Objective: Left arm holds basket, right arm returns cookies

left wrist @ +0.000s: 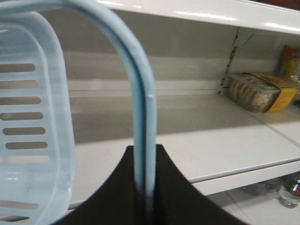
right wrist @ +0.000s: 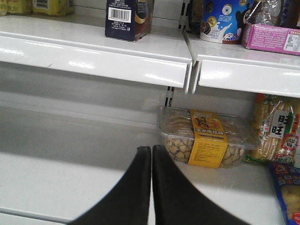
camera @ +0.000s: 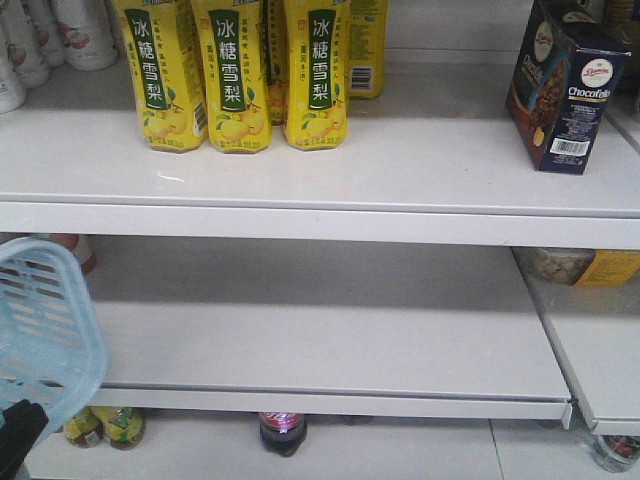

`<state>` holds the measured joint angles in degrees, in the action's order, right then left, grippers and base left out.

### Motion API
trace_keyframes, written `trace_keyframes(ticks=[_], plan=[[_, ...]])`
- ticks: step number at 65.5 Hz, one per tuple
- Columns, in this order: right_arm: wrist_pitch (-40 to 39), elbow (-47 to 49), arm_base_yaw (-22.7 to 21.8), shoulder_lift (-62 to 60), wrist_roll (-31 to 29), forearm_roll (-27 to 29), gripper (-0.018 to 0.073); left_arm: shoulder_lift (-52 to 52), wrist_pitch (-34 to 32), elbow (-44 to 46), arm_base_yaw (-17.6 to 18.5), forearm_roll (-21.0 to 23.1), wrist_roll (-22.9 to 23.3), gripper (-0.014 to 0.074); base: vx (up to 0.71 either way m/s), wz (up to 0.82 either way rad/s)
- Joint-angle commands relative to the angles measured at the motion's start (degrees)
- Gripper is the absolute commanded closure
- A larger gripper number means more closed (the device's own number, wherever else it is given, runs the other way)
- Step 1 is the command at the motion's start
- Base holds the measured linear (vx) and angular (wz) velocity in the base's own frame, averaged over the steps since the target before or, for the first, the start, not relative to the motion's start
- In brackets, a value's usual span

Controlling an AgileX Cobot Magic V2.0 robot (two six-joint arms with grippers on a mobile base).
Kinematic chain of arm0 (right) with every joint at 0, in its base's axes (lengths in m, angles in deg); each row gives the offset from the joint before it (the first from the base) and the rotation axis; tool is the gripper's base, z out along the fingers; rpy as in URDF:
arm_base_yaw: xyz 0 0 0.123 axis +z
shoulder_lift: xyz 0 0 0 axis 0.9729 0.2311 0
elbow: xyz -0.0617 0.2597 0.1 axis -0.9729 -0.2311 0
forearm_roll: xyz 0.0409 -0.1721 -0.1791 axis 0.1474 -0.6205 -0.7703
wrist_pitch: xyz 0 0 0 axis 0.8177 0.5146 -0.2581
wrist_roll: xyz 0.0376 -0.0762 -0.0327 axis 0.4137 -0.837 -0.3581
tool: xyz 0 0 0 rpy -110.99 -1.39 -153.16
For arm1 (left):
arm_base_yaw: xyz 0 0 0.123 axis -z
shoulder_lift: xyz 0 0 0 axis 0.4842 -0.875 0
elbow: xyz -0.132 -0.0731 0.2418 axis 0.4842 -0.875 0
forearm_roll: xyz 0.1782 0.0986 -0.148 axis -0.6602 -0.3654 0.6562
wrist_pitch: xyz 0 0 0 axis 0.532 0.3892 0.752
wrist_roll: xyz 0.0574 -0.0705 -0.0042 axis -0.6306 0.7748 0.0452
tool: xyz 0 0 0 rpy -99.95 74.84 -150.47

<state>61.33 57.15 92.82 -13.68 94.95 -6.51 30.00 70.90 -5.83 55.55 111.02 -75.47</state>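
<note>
The cookies carton (camera: 563,90), dark navy with a cookie picture and a white barcode patch, stands upright on the top shelf at the right. Its barcode side also shows in the right wrist view (right wrist: 129,18). The light blue basket (camera: 45,335) hangs at the lower left, and its slotted wall shows in the left wrist view (left wrist: 33,136). My left gripper (left wrist: 145,154) is shut on the basket's pale blue hoop handle (left wrist: 140,93). My right gripper (right wrist: 151,152) is shut and empty, low in front of the middle shelf, well below the carton.
Several yellow-labelled drink bottles (camera: 240,75) stand on the top shelf (camera: 300,170). A clear tub with a yellow label (right wrist: 206,138) lies on the middle shelf (camera: 330,340) at the right. Snack packs (right wrist: 276,131) lie beside it. Bottles (camera: 283,432) stand below.
</note>
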Motion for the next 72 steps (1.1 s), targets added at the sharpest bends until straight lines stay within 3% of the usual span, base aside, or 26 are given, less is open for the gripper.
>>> trace_keyframes(ticks=[1, 12, 18, 47, 63, 72], plan=[[-3.50, 1.43, -0.08, 0.05, -0.63, -1.49, 0.0567, 2.28, -0.35, 1.51, -5.00, -10.00, 5.07, 0.0603, 0.00, 0.00], [-3.50, 1.43, -0.08, 0.05, -0.63, -1.49, 0.0567, 7.93, 7.52, 1.51, -12.61, -25.78, 23.44, 0.0603, 0.00, 0.00], [-3.50, 1.43, -0.08, 0.05, -0.63, -1.49, 0.0567, 11.04, 9.73, 1.38, -15.85, -30.53, 27.71, 0.0603, 0.00, 0.00], [-3.50, 1.43, -0.08, 0.05, -0.63, -1.49, 0.0567, 21.73, 15.00, 1.33, -22.75, -30.85, 20.77, 0.0603, 0.00, 0.00], [-3.50, 1.43, -0.08, 0.05, -0.63, -1.49, 0.0567, 21.73, 14.94, 1.33, -24.69, -24.74, 12.77, 0.0603, 0.00, 0.00], [-3.50, 1.43, -0.08, 0.05, -0.63, -1.49, 0.0567, 21.73, 14.87, 1.33, -25.11, -24.40, 12.64, 0.0603, 0.00, 0.00]])
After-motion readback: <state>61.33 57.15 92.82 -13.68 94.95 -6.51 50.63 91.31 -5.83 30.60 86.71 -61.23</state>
